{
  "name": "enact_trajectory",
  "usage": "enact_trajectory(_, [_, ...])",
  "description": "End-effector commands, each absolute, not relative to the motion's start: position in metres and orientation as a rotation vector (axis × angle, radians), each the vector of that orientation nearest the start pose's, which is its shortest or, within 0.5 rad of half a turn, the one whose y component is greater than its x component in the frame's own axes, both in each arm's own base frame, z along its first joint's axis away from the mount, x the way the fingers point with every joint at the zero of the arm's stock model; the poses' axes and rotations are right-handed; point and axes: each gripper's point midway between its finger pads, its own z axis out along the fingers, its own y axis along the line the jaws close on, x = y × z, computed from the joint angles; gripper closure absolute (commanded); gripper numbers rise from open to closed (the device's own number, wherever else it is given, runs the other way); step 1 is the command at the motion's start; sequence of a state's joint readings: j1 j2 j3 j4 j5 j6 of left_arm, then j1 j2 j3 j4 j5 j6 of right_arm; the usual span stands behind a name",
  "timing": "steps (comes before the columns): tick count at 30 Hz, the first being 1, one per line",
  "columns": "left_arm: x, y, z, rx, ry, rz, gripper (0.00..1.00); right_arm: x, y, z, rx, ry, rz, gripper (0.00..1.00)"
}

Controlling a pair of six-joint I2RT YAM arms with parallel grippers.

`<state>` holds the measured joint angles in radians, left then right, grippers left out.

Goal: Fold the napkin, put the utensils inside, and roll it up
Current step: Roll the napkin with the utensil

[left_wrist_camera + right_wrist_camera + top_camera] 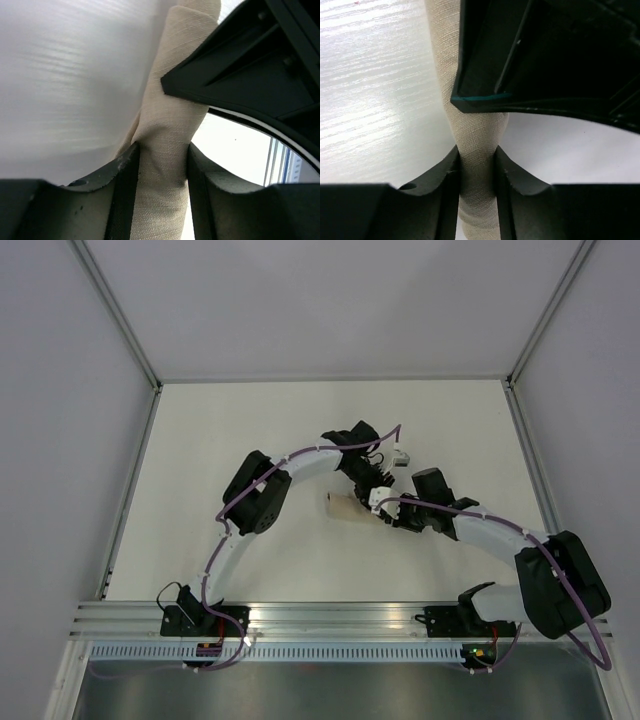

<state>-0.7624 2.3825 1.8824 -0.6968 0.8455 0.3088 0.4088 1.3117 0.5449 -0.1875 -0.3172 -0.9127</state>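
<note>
The napkin (pixel 341 504) is rolled into a tight beige tube near the middle of the white table. Only its left end shows in the top view. My left gripper (pixel 366 492) is opening to let go of the napkin roll (pixel 162 150), both fingers still at its sides. My right gripper (pixel 384 510) is shut on the same napkin roll (pixel 476 165), right beside the left one. Each wrist view shows the other gripper's black body (pixel 250 65) (pixel 545 55) close over the roll. The pink fork is hidden.
The white table (pixel 250 440) is walled by grey panels with aluminium rails at the left, right and back. Both arms meet over the table's middle, their purple cables looping above them. The arm bases sit on the metal rail at the near edge.
</note>
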Motion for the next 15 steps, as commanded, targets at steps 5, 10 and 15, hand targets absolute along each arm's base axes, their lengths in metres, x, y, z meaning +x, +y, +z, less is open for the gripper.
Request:
enact_trajectory(5, [0.328,-0.424,0.091,1.284,2.127,-1.249,0.50,0.252,0.130,0.018,-1.663,1.992,0.212,0.68])
enact_trajectory(10, [0.351,-0.415,0.137,1.138,2.060,-1.217,0.49,0.249,0.132,0.016,-1.673,2.089,0.279,0.69])
enact_trajectory(15, [0.375,-0.396,0.158,0.959,2.077,-1.036,0.48,0.242,0.133,0.006,-1.684,2.199,0.351,0.70])
